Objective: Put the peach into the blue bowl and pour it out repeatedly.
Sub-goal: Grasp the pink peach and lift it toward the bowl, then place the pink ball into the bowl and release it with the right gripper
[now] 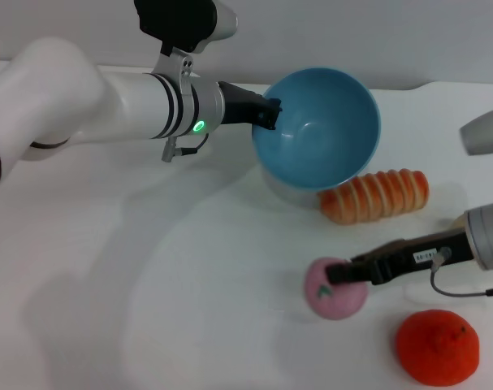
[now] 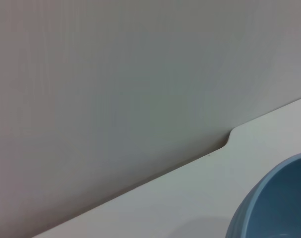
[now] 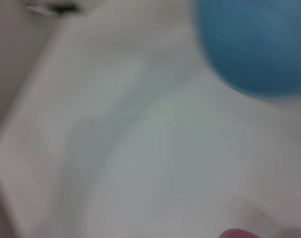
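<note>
White tabletop (image 1: 149,309) below; the left tool (image 1: 270,113) pinches the rim of the round light-blue plastic bowl (image 1: 323,130), tipped up and empty. The right tool (image 1: 337,276) carries the small matte pink peach (image 1: 334,294) above the tabletop.

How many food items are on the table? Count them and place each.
4: the peach at the right gripper, the ridged orange bread-like piece beside the blue bowl, the orange-red fruit nearest the robot, and the beige bun behind the right arm. The bun is mostly hidden.

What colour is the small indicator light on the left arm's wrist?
Green. The light glows on the left arm, just behind the gripper; it shows best in the head view.
</note>
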Controlling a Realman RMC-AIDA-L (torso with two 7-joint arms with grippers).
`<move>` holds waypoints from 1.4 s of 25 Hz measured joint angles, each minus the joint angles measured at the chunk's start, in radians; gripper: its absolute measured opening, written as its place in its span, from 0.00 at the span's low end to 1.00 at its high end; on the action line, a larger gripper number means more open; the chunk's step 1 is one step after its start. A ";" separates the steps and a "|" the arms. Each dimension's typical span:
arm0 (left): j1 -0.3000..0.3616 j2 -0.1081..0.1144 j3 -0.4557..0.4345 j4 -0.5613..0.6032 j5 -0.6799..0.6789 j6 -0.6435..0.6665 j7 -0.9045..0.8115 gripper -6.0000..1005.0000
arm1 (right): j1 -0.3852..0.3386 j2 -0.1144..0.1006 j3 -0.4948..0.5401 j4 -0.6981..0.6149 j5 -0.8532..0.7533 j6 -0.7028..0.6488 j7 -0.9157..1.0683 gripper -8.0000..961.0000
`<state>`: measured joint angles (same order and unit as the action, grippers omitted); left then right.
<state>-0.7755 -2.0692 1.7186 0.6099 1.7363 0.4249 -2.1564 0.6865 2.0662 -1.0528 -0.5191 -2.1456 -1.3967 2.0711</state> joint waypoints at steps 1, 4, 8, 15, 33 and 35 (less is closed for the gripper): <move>0.002 0.000 0.000 0.000 -0.001 -0.001 0.000 0.00 | -0.007 -0.001 0.000 -0.014 0.036 -0.032 -0.029 0.16; 0.005 0.000 0.000 0.003 -0.003 0.004 -0.002 0.00 | -0.043 -0.002 0.000 -0.109 0.111 -0.120 -0.087 0.12; 0.039 0.002 0.005 0.087 -0.002 0.025 -0.014 0.00 | -0.108 -0.004 0.022 -0.307 0.257 -0.214 -0.179 0.08; 0.022 0.020 -0.027 0.162 0.255 0.229 -0.281 0.00 | -0.138 -0.006 0.121 -0.491 0.333 -0.265 -0.189 0.06; 0.005 0.003 -0.027 0.252 0.630 0.417 -0.583 0.00 | -0.105 -0.002 0.119 -0.325 0.223 -0.007 -0.195 0.07; 0.006 0.002 -0.027 0.255 0.626 0.418 -0.583 0.00 | -0.100 -0.002 0.116 -0.317 0.224 0.003 -0.208 0.11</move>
<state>-0.7690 -2.0673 1.6917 0.8645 2.3623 0.8433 -2.7391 0.5868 2.0640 -0.9372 -0.8356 -1.9221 -1.3937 1.8626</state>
